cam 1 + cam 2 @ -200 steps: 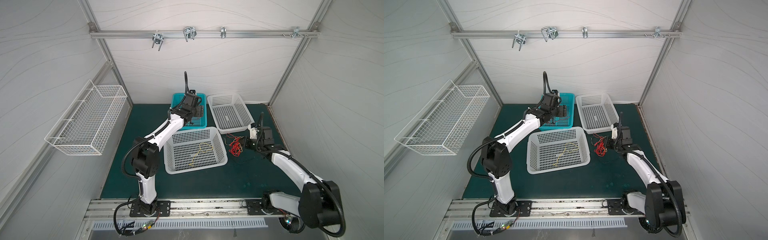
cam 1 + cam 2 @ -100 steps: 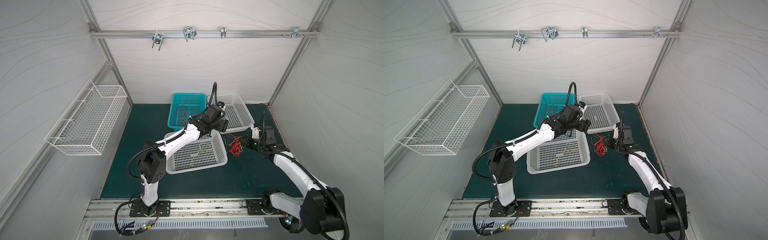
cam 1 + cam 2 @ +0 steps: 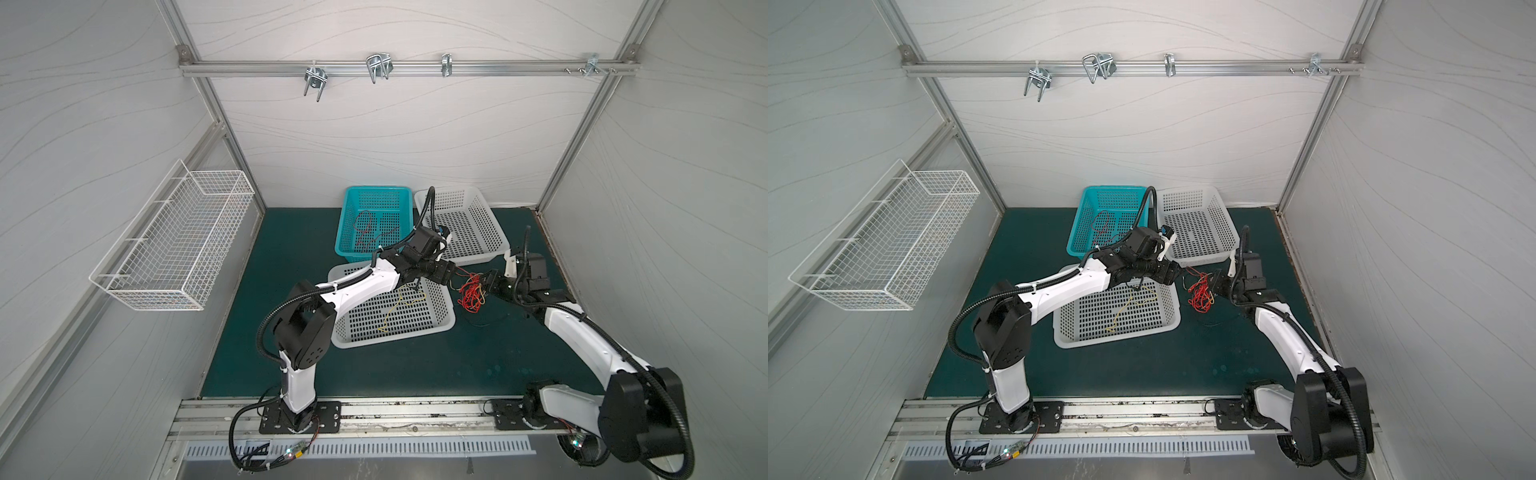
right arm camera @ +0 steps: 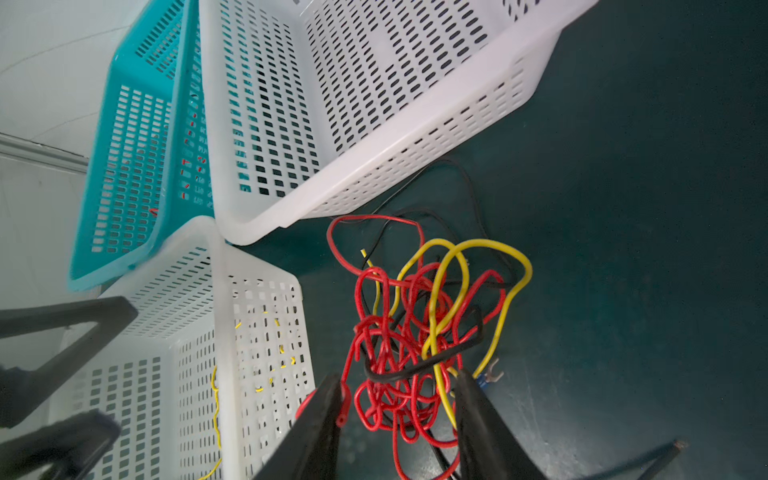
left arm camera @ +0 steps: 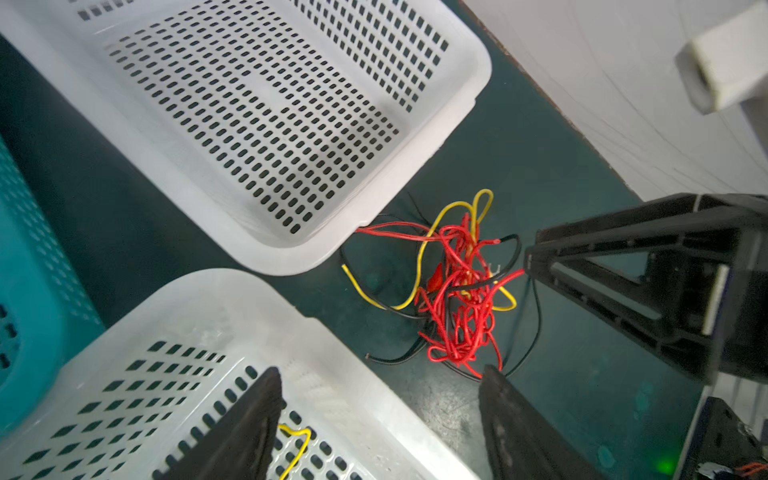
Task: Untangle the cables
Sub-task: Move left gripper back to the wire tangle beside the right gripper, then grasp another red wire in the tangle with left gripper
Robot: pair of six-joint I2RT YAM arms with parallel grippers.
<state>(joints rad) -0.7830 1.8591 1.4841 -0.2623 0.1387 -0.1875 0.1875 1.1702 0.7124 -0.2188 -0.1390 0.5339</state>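
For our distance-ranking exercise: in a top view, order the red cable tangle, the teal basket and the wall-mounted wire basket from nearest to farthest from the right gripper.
1. Red cable tangle, at the right gripper.
2. Teal basket, back centre.
3. Wire basket, left wall.

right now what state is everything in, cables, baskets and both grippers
cable tangle, knotted; red, yellow and black mixed
left gripper, open, holding nothing, next to the tangle
right gripper, open, jaws either side of the tangle
teal basket, holds a few loose cables
near white basket, holds one yellow cable
far white basket, empty
wire wall basket, hung on the wall, empty
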